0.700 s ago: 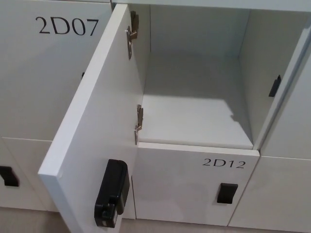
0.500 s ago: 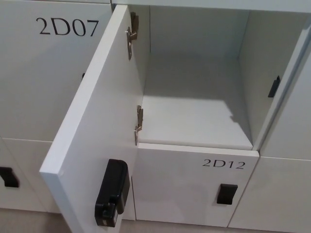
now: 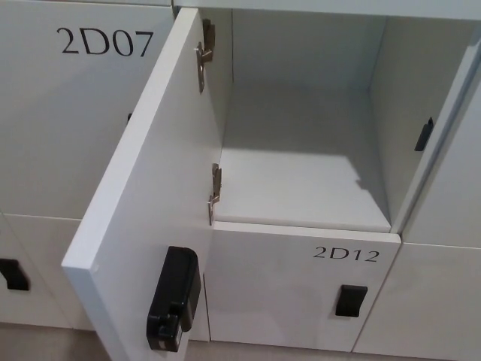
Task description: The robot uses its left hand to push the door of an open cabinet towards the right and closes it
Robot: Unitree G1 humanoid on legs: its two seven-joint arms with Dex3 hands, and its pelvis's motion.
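Observation:
The white cabinet door (image 3: 154, 195) stands wide open, swung out toward me on two metal hinges (image 3: 214, 192) at its right side. A black lock box (image 3: 173, 299) is fixed low on its inner face. Behind it the open compartment (image 3: 301, 173) is bare inside, with a black latch piece (image 3: 425, 134) on its right wall. Neither of my hands shows in the head view.
Closed white locker doors surround the open one: 2D07 (image 3: 105, 41) at upper left, 2D12 (image 3: 346, 253) below with a black handle (image 3: 351, 300). Another black handle (image 3: 11, 273) shows at lower left. A strip of floor runs along the bottom edge.

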